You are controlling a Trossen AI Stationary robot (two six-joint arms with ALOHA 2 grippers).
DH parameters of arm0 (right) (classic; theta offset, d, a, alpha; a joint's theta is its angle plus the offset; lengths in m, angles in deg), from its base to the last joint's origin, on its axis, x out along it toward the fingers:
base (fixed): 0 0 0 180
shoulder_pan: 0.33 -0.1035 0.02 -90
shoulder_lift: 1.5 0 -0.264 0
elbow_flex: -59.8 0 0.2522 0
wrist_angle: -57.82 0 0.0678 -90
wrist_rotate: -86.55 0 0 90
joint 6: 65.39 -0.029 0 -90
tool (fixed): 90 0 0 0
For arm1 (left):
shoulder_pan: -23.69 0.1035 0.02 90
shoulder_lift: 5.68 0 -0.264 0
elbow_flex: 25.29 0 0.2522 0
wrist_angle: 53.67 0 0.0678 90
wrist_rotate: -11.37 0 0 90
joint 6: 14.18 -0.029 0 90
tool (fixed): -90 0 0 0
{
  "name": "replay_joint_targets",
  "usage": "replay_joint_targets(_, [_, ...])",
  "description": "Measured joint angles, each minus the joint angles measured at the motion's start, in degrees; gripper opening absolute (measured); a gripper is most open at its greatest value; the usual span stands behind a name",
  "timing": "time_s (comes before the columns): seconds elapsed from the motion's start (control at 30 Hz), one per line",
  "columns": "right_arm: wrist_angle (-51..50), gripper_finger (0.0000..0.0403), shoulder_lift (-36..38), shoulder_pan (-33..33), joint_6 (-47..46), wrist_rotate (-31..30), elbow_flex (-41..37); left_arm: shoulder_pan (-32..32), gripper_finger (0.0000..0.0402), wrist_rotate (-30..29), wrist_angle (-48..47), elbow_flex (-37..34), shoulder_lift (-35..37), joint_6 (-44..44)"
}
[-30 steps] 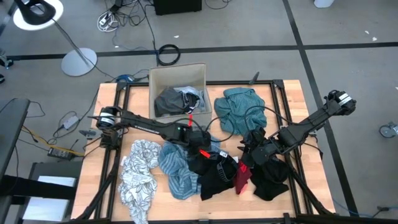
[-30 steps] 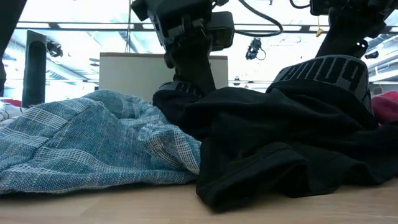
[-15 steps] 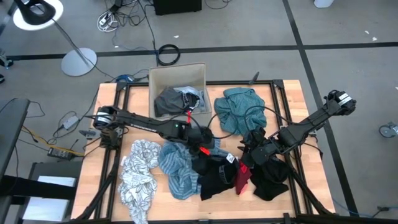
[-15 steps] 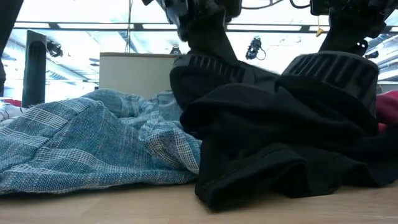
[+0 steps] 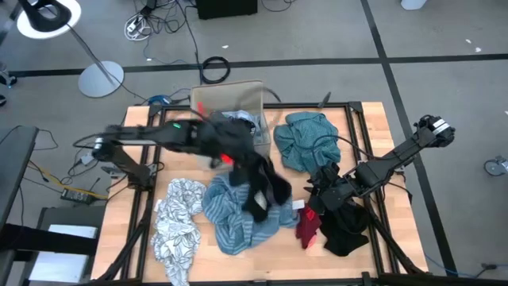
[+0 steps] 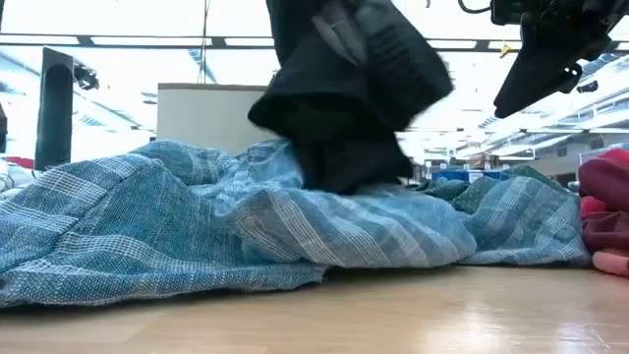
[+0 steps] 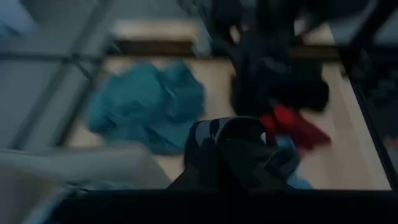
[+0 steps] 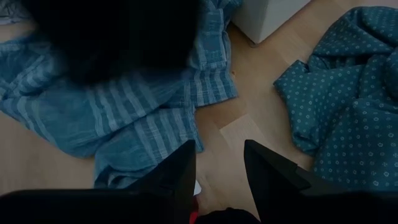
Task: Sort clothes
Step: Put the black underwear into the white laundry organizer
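Note:
My left gripper (image 5: 225,156) is shut on a black garment (image 5: 259,181), which it holds up just in front of the tan box (image 5: 252,97). A grey piece (image 5: 216,127) lies in that box. The black garment (image 6: 344,88) hangs over the blue-striped piece (image 5: 230,216). My right gripper (image 8: 217,168) is open and hovers near the table's right side, close to a red piece (image 5: 308,226) and another black piece (image 5: 347,229). A teal piece (image 5: 305,139) lies at the far side. A white-grey patterned piece (image 5: 178,226) lies near left. My left gripper holds the black garment by its upper part (image 7: 239,152); motion blur and bunched cloth hide the exact place and the number of layers. The garment hangs slack below the fingers. Its lower end (image 6: 344,175) is down at the blue-striped piece; whether it touches I cannot tell.
The table's dark metal frame (image 5: 361,111) runs along its edges. Cables and a lamp base (image 5: 101,78) lie on the floor beyond the far edge. Bare wood (image 8: 233,124) shows between the striped and teal pieces.
My left gripper has shut on the black garment, then risen and swung toward the table's far left, toward the box. The garment has come up off the pile in the middle. It now hangs and uncovers the blue-striped piece that lay under it.

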Motion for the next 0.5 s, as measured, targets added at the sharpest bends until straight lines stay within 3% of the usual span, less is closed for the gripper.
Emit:
replay_joint_targets(0.17, [0.18, 0.0137, 0.0, 0.0, 0.0, -0.05, 0.0, 0.09, 0.0, -8.79, 0.22, 3.96, 5.83, -4.49])
replay_joint_targets(0.37, [0.25, 0.0137, 0.0, 0.0, -0.02, -0.39, 0.0, 1.89, 0.0, -28.67, 5.56, 6.0, 9.76, -14.37])
replay_joint_targets(0.5, [0.3, 0.0137, 0.0, 0.0, -0.02, -0.39, 0.0, 5.43, 0.0, -34.72, 7.39, 6.0, 10.23, -17.07])
